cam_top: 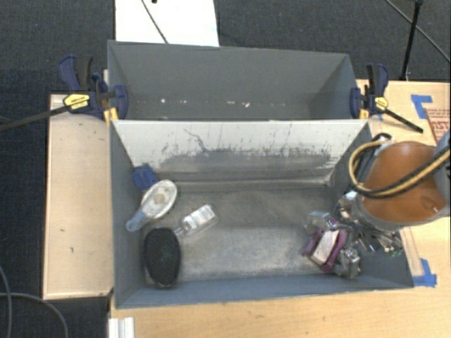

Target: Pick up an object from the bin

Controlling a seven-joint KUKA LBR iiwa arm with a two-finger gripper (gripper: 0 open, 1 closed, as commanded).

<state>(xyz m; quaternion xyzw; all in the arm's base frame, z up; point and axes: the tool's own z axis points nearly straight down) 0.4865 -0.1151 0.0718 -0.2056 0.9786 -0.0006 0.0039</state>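
I see the grey bin (232, 76) holding two small groups, well apart. At the left end lie a white round-headed thing with a blue handle (156, 199), a small clear plastic piece (197, 219) just beside it, and a black oval lump (162, 256) nearest the front wall; the clear piece touches or nearly touches the black lump's upper edge. A blue bit (144, 177) sits just behind the white head, and I cannot tell whether it belongs to it. At the right end, close to the front right corner, lies a purple and white object (324, 246), and the pincer (343, 253) is right against it, down at floor level. The whole middle of the floor is bare, giving open room between the groups, while the pincer itself is tight between the right wall and the front wall. The orange cover (402, 185) and a looped cable (359, 162) hang over the right rim and hide the wrist. I cannot tell how far the pincer is open, nor whether it has hold of the purple and white object, whose shape is hard to make out.
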